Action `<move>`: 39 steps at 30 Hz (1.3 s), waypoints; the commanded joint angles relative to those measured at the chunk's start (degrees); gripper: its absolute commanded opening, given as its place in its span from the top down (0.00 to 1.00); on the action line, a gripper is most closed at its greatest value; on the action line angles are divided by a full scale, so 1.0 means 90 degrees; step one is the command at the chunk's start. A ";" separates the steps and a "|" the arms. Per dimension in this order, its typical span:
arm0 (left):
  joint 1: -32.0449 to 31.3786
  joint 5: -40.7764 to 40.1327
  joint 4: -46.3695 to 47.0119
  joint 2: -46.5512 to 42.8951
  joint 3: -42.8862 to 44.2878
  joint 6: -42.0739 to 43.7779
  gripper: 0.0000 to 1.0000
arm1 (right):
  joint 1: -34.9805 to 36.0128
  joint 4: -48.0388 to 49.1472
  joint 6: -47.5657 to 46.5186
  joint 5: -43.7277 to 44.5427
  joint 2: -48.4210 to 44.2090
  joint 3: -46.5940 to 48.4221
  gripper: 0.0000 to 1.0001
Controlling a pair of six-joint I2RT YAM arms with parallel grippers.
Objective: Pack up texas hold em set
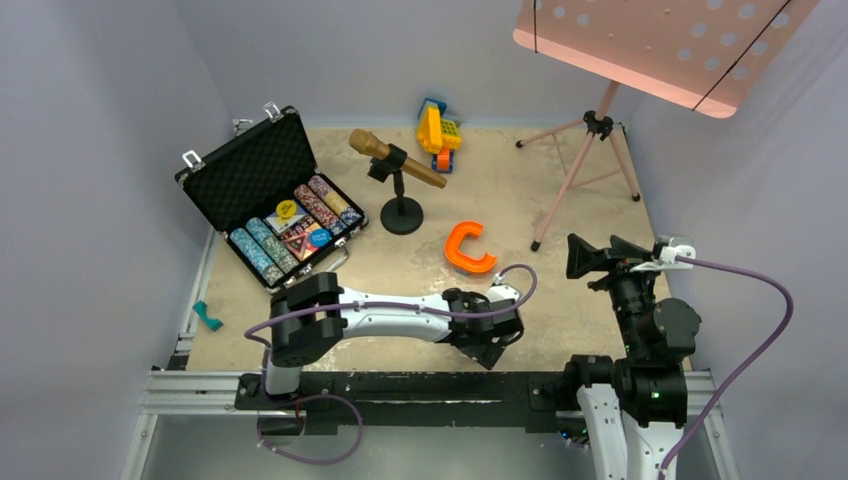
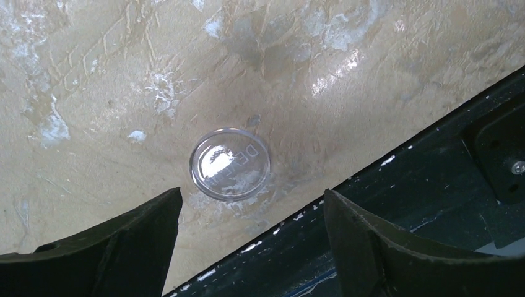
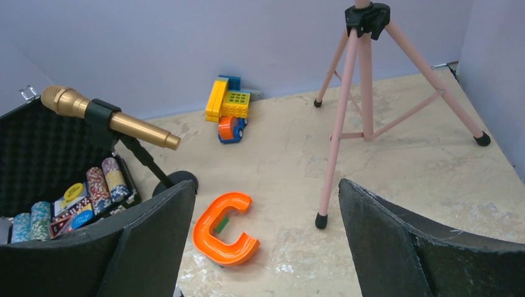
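Left wrist view puts the clear button (image 2: 229, 164) flat on the desk (image 2: 93, 62), mid-frame, just above my left tool (image 2: 252, 197), its fingers (image 2: 124, 247) spread and empty. A black rail (image 2: 433, 185) runs close at lower right. The button looks too thin to pinch cleanly; I judge a finger could skid it onto that rail. The case (image 1: 262, 165) lies open at upper left of the top view, well apart. My right tool (image 3: 265, 185) is released too.

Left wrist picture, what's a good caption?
Left jaws open above a clear round button on the table.
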 commanded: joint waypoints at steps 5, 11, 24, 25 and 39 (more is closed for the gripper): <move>0.0034 -0.0127 -0.0143 0.0341 0.0361 -0.0045 0.14 | 0.0054 0.0076 -0.0054 -0.0015 -0.0048 0.0080 0.10; 0.0148 -0.0056 -0.0149 0.0490 0.0381 0.0015 0.16 | 0.0054 0.0074 -0.0054 -0.0005 -0.0039 0.0079 0.09; 0.0148 0.0050 -0.0236 0.0727 0.0445 0.0075 0.27 | 0.0054 0.0083 -0.0057 0.0004 -0.0038 0.0074 0.10; 0.0153 0.0045 -0.0263 0.0743 0.0450 0.0066 0.28 | 0.0054 0.0080 -0.0054 0.0004 -0.0038 0.0070 0.10; 0.0255 -0.0106 -0.0256 0.0689 0.0245 0.0025 0.58 | 0.0054 0.0068 -0.0054 0.0014 -0.0038 0.0069 0.09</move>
